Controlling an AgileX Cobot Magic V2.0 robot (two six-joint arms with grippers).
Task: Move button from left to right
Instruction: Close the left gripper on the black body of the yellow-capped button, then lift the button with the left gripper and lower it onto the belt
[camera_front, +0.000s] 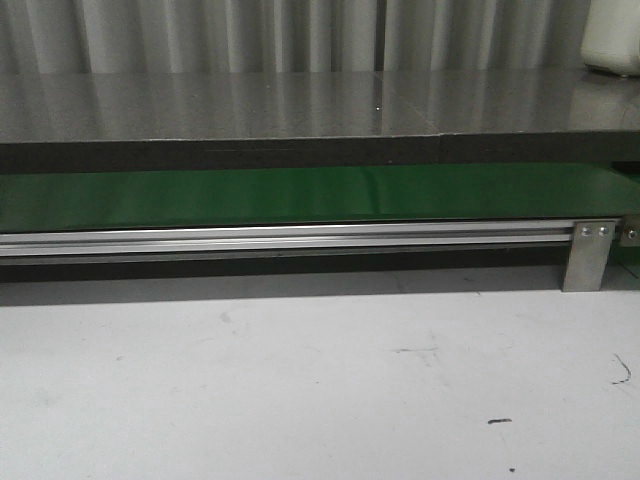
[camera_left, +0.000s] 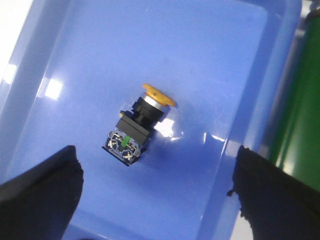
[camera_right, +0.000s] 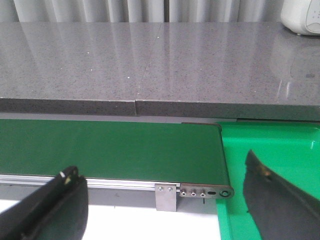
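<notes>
The button (camera_left: 137, 122), with an orange-yellow round cap and a black body, lies on its side on the floor of a blue tray (camera_left: 210, 60) in the left wrist view. My left gripper (camera_left: 157, 192) hangs open above the tray, its fingers (camera_left: 42, 187) wide apart, the button beyond them and untouched. My right gripper (camera_right: 162, 200) is open and empty over the white table in front of the green belt (camera_right: 110, 150). A green tray (camera_right: 280, 150) lies just past the belt's end. No gripper or button shows in the front view.
The green belt (camera_front: 300, 195) runs across the front view on an aluminium rail (camera_front: 280, 238) with a metal bracket (camera_front: 588, 255). A grey stone counter (camera_front: 300, 105) stands behind it, a white object (camera_front: 612, 35) at its far right. The white table (camera_front: 300, 390) lies in front.
</notes>
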